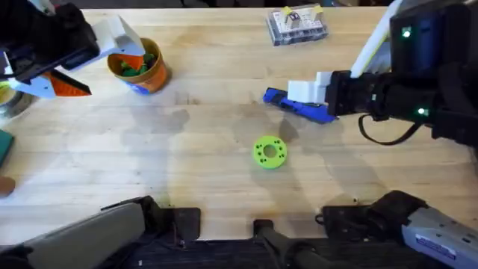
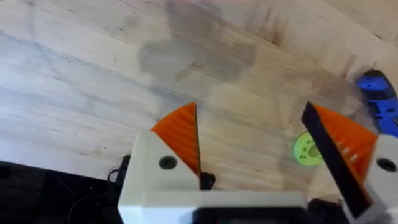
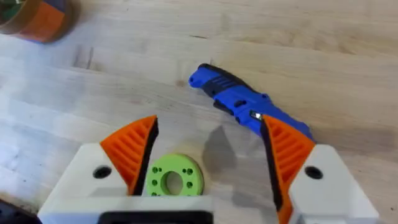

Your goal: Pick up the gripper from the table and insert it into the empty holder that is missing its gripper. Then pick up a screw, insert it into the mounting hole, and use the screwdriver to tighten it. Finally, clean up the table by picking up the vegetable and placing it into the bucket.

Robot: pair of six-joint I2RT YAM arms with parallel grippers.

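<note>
The orange bucket (image 1: 140, 69) stands at the far left, also seen as the bucket (image 3: 37, 15) in the right wrist view. Inside it lies the vegetable (image 1: 139, 66), its dark green top showing. My left gripper (image 1: 104, 69) hangs open just left of the bucket, orange pads (image 2: 183, 134) wide apart and holding nothing. The blue screwdriver (image 1: 299, 106) lies right of centre. My right gripper (image 1: 295, 93) hovers open over the screwdriver (image 3: 245, 102), with nothing between its pads (image 3: 283, 146). The loose gripper, the holder and the screw are out of view.
A bright green disc with holes (image 1: 269, 152) lies near the table's middle, the disc (image 3: 174, 177) showing below the right gripper. A clear parts box (image 1: 296, 25) sits at the far edge. A metal dish (image 1: 11, 101) and a teal item (image 1: 4, 146) crowd the left edge.
</note>
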